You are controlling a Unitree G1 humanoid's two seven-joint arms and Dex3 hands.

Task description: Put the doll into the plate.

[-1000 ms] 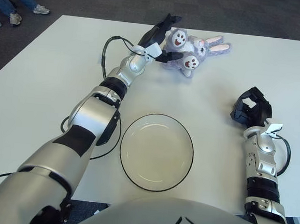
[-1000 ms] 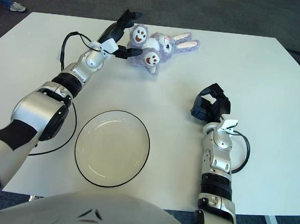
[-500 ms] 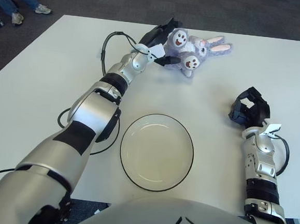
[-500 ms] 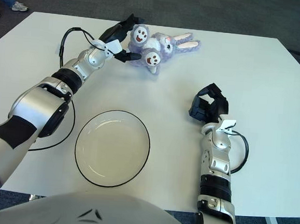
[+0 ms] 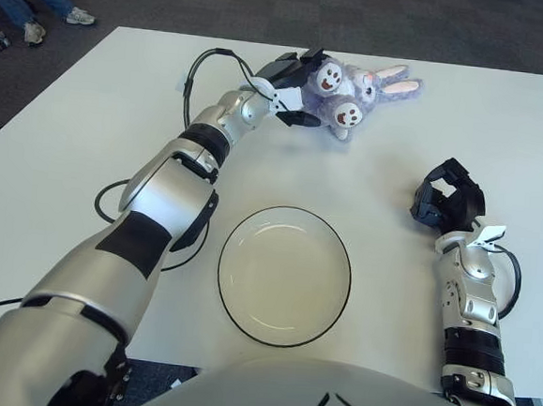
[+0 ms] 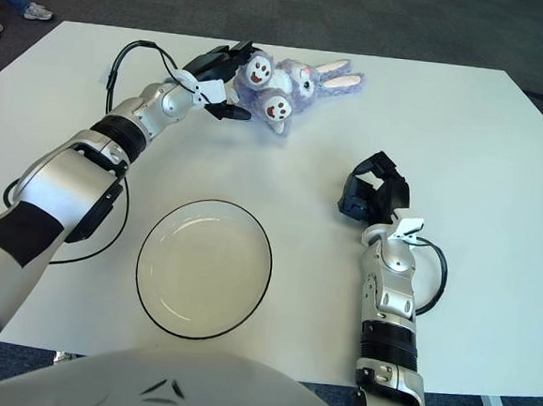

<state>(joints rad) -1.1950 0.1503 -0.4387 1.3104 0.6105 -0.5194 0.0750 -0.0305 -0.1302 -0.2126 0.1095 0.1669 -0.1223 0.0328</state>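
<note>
White bench (image 5: 91, 104), dark carpet (image 5: 408, 21) beyond. Doll (image 5: 351, 89) at far edge, touching left hand (image 5: 290, 82); fingers (image 5: 302, 119) spread around its left side. Plate (image 5: 285, 275) near, empty. Right hand (image 5: 445, 203) right of plate, fingers curled.

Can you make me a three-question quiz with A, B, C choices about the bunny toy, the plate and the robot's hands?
1. Where is the doll?
A. In the plate
B. On the table beyond the plate, at the left hand
C. On the floor

2. What colour is the doll?
A. Light purple
B. Green
C. Red

3. What is in the plate?
A. The doll
B. A cable
C. Nothing

Answers:
1. B: the doll lies on the table at the far side, with the left hand against it, though a firm grip is not clear.
2. A: its plush is light purple with pink ear linings.
3. C: the plate shows only its bare inside.

The right hand shows right of the plate, fingers curled, holding nothing.
</note>
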